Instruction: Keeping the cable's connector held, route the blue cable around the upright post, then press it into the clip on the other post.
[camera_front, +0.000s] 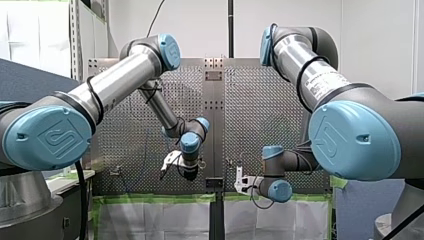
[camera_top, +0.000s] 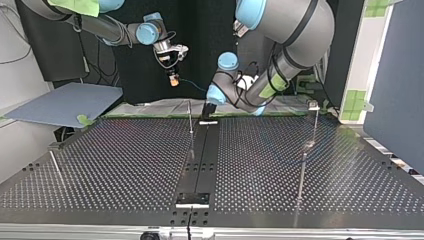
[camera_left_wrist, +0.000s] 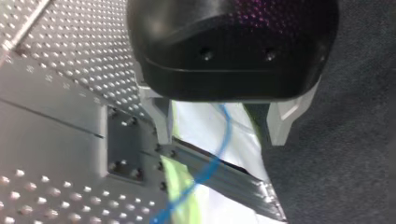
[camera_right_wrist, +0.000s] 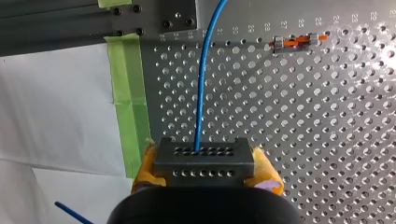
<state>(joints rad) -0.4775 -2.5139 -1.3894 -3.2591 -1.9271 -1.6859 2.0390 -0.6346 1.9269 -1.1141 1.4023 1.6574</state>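
While my right claw (camera_right_wrist: 205, 164) pinches the connector (camera_right_wrist: 204, 154), the blue cable (camera_right_wrist: 201, 93) runs off toward its twelve o'clock; my left claw (camera_left_wrist: 222, 137), fingers spread, frames it.

A plain white wall (camera_front: 380, 30) closes the far side of the front view, with a slotted pale metal upright (camera_front: 75, 35) at its left. In the top view a black backdrop (camera_top: 200, 45) hangs at the far side, a flat grey-blue board (camera_top: 65, 102) lies at the left, and a tall blue-grey partition panel (camera_top: 395, 85) stands at the right.
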